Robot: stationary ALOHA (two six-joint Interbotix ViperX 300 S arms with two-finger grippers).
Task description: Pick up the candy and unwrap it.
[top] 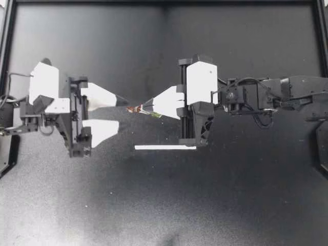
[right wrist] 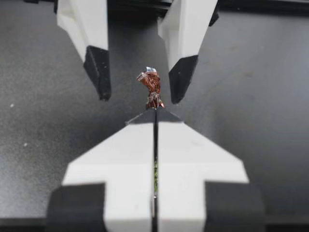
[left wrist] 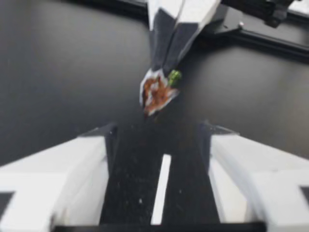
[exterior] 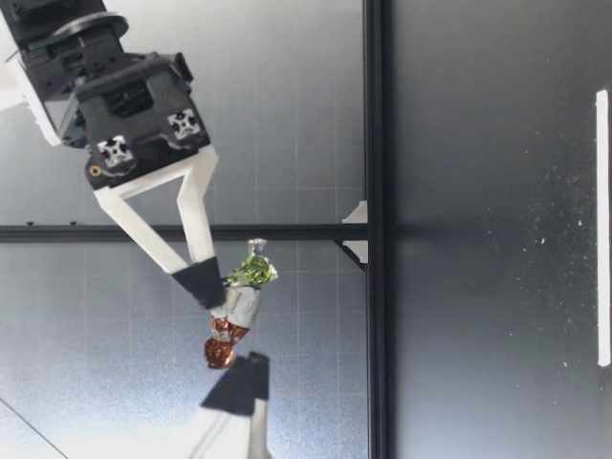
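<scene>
My right gripper (top: 149, 106) is clenched on the candy (top: 136, 108) near its green end, holding it in the air above the table (top: 230, 195). The coppery free end points at my left gripper (top: 121, 113), which stands wide open, one finger on each side, apparently not touching. The candy looks light, and its thin crinkly foil should slip or tear easily. I'd pinch that free twist.

my white-fingered left gripper (top: 122, 113) reaches in from the table's (top: 164, 205) left edge, fingers spread wide. facing it tip to tip, my white-fingered right gripper (top: 146, 107) hangs above the table, fingers pressed together on a small brown-and-green wrapped candy (top: 136, 109).
</scene>
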